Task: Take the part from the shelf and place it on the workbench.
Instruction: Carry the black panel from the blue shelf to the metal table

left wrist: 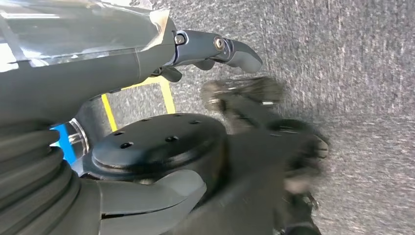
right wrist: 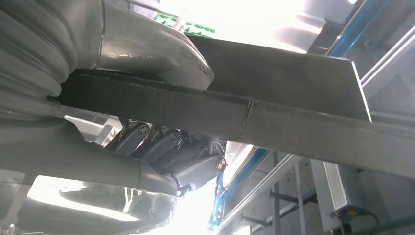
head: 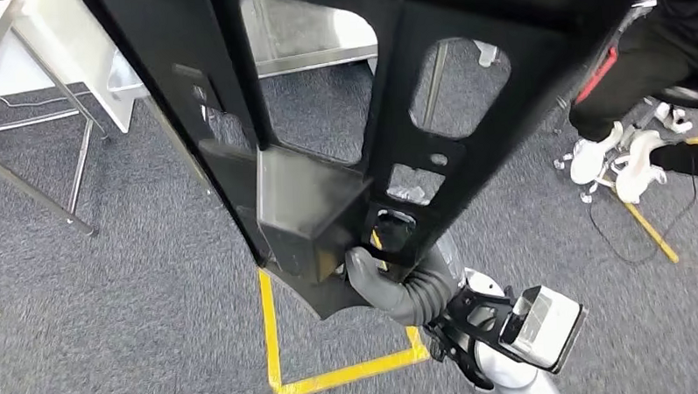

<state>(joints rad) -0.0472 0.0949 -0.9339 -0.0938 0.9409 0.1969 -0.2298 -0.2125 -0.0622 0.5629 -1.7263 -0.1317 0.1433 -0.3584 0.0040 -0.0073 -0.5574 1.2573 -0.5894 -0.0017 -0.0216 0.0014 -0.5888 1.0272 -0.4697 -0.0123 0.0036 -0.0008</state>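
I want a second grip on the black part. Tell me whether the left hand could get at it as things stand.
Probably not without first lifting. The left hand hangs low over the carpet, empty, with its fingers apart, while the right hand holds the part up in front of the head view. Nothing seems to block the way.

Right hand raised, thumb and fingers clamping part; left hand hanging, holding nothing.
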